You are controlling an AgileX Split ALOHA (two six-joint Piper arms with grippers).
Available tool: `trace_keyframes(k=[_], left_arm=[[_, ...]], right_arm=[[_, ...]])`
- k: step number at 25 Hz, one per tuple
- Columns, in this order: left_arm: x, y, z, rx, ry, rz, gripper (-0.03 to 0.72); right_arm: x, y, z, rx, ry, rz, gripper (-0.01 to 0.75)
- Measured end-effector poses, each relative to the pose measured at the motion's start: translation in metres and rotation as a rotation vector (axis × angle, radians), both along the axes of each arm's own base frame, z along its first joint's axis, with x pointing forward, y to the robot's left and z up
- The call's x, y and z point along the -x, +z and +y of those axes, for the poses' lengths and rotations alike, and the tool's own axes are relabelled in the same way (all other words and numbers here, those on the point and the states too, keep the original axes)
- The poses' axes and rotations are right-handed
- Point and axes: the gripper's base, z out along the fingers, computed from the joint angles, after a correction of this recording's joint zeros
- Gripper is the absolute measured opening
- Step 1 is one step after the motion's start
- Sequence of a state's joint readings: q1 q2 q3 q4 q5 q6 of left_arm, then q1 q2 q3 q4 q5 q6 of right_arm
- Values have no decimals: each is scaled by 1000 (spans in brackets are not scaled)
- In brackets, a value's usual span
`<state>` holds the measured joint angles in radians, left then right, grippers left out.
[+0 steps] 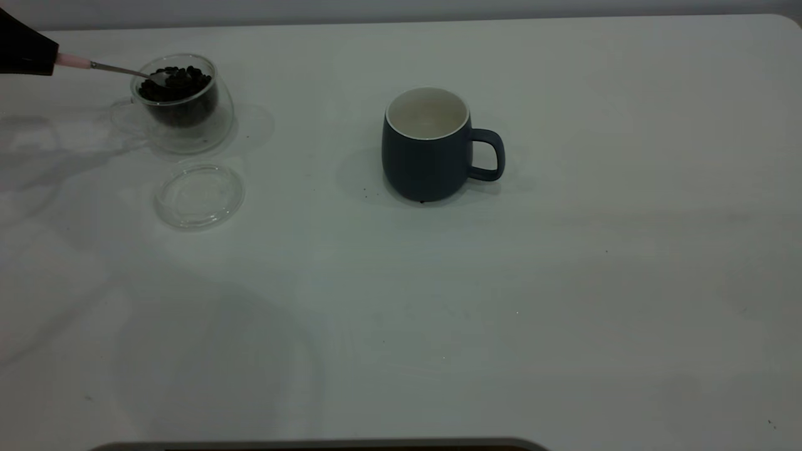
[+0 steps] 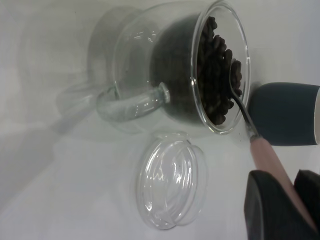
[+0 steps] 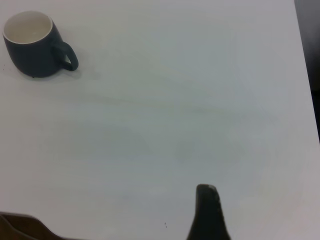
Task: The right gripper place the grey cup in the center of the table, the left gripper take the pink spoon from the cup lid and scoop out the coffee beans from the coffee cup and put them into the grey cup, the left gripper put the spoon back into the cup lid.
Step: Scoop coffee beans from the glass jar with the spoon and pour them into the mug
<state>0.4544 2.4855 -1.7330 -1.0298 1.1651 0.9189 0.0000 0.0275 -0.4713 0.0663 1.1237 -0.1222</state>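
White tabletop (image 1: 438, 300), one grey cup (image 1: 427, 147) at centre. At ten o'clock: one coffee cup (image 1: 182, 103), one cup lid (image 1: 200, 194). Left gripper (image 2: 285, 210) jaws clamp the pink spoon (image 1: 94, 65), its bowl among the coffee beans (image 1: 175, 84). Right gripper (image 3: 207, 212): empty.

Not much of the robot shows here tbh. The left arm's matte black tapered claw (image 1: 28, 53) is just a dark wedge in the upper left of the exterior frame; on its own wrist cam, lower right, it's two blunt black fingers (image 2: 265, 207) with rounded edges. The right arm's black claw (image 3: 207, 215) is one narrow rounded tip at the bottom edge.
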Motion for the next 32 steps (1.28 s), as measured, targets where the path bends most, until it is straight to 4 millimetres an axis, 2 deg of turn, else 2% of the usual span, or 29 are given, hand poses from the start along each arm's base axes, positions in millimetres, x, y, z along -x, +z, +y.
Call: trace_keyframes(k=[25,28,32], left_arm=[[-5,5,-1,63,63,-2,127],[-6,5,-5,66,60,2,127],[-11,6,-23,77,28,-1,127]], right_arm=[[0,0,0,0,0,0,591],[0,0,0,0,0,0,591],[0,0,0,0,0,0,591]])
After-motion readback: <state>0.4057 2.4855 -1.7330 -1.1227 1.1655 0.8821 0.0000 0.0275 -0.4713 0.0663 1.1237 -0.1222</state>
